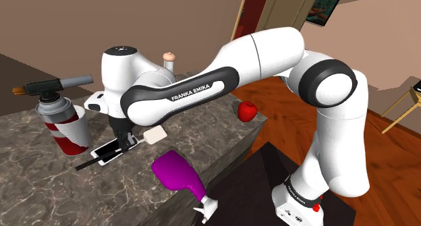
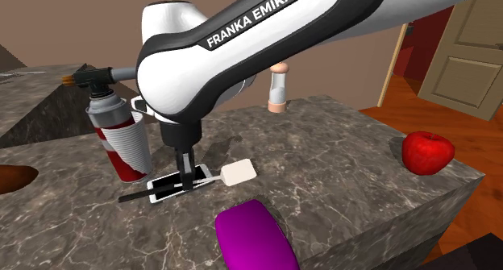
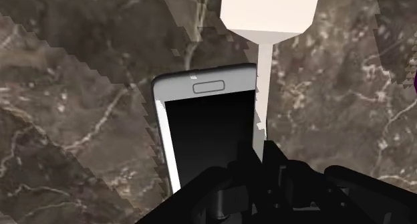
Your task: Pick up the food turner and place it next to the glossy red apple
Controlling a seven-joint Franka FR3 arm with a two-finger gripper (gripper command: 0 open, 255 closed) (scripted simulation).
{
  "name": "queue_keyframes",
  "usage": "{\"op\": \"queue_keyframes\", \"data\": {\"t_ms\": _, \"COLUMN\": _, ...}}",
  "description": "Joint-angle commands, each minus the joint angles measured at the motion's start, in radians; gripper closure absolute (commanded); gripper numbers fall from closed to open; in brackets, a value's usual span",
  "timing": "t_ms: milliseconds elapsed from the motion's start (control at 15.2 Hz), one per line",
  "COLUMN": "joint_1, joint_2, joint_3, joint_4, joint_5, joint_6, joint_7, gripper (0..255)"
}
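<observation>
Grasping judged in hand | black two-finger gripper (image 2: 187,178) is seen down at cream-bladed, black-handled food turner (image 2: 239,173); open or clamped cannot be told | turner lies flat on dark veined stone counter (image 2: 338,139), just beside white smartphone (image 3: 207,116) | glossy red apple (image 2: 427,152) sits well apart, right | lift and placement judged undone

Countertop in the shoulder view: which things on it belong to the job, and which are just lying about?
Job:
food turner
red apple
claw, closed on the turner's thin handle

Lying about:
white phone, under the turner's handle
striped torch can
purple bottle
pale shaker
</observation>
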Motion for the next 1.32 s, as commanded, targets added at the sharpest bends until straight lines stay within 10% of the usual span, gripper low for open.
{"op": "queue_keyframes", "data": {"t_ms": 0, "joint_1": 0.002, "joint_2": 0.007, "joint_3": -0.001, "joint_4": -0.002, "joint_5": -0.002, "joint_6": 0.002, "joint_7": 0.002, "gripper": 255}}
{"op": "queue_keyframes", "data": {"t_ms": 1254, "joint_1": 0.000, "joint_2": -0.069, "joint_3": 0.014, "joint_4": 0.141, "joint_5": 0.023, "joint_6": -0.215, "joint_7": -0.007, "gripper": 255}}
